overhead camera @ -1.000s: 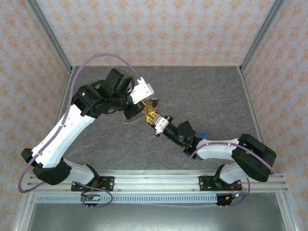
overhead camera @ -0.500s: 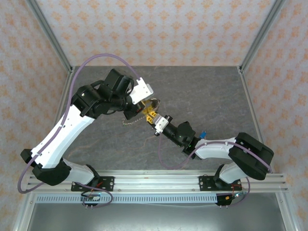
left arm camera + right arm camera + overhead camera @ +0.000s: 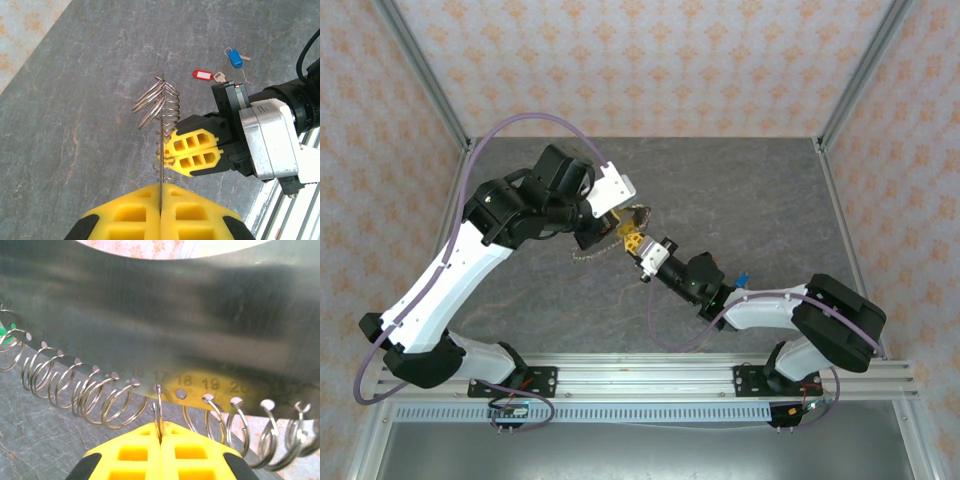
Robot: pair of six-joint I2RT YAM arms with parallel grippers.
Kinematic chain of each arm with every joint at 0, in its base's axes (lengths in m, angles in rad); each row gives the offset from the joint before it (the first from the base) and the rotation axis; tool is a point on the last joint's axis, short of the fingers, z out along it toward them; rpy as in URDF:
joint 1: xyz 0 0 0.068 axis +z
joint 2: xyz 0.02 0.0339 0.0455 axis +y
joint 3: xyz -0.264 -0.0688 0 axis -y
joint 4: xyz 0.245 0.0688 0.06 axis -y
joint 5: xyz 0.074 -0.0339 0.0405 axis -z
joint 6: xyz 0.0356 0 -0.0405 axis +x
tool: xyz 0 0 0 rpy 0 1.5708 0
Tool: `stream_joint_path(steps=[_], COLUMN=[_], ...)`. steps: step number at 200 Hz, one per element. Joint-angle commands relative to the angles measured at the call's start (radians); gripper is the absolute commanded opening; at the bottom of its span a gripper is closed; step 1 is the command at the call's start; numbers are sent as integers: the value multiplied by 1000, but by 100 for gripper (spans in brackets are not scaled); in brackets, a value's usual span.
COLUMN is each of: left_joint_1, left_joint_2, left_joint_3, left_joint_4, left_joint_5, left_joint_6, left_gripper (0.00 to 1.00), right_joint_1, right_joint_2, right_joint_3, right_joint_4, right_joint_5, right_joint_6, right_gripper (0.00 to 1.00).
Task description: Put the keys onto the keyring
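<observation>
My left gripper [image 3: 161, 186] is shut on a thin metal plate [image 3: 200, 315] with numbered holes, held above the table. Several split rings [image 3: 152, 102] hang from it. My right gripper [image 3: 160, 427] is shut on the one ring [image 3: 158, 400] at hole 17; its yellow fingers [image 3: 192, 152] reach in from the right. The rings run in a row along the plate's edge under the left gripper [image 3: 610, 224]; a sliver of green [image 3: 2, 330] shows at the plate's left end. The keys lie on the table: the red-tagged one [image 3: 202, 74] and the blue-tagged one [image 3: 236, 59].
The grey stone-patterned table [image 3: 740, 190] is fenced by aluminium posts and patterned walls. The blue tag [image 3: 744, 278] sits beside the right forearm [image 3: 760, 305]. A metal rail [image 3: 640, 378] runs along the near edge.
My right gripper's jaws have closed onto the ring. Both arms have shifted slightly left; the plate stays in the left gripper.
</observation>
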Motion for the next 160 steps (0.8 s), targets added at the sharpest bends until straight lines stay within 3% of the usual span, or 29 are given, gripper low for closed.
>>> stream_joint_path(steps=[1, 94, 160], left_joint_1=[-6, -6, -6], left_joint_2=[-25, -24, -29], left_joint_3=[-11, -13, -27], left_joint_4=[19, 25, 41], left_joint_5=[-22, -18, -37], left_joint_6=[-12, -11, -24], left_gripper=[0, 0, 0], right_joint_1=[8, 7, 8], right_joint_2=[-11, -3, -8], right_joint_3=[25, 39, 35], right_joint_4=[39, 50, -1], right_joint_5=[0, -23, -29], right_joint_6=[23, 49, 36], right_gripper=[6, 12, 0])
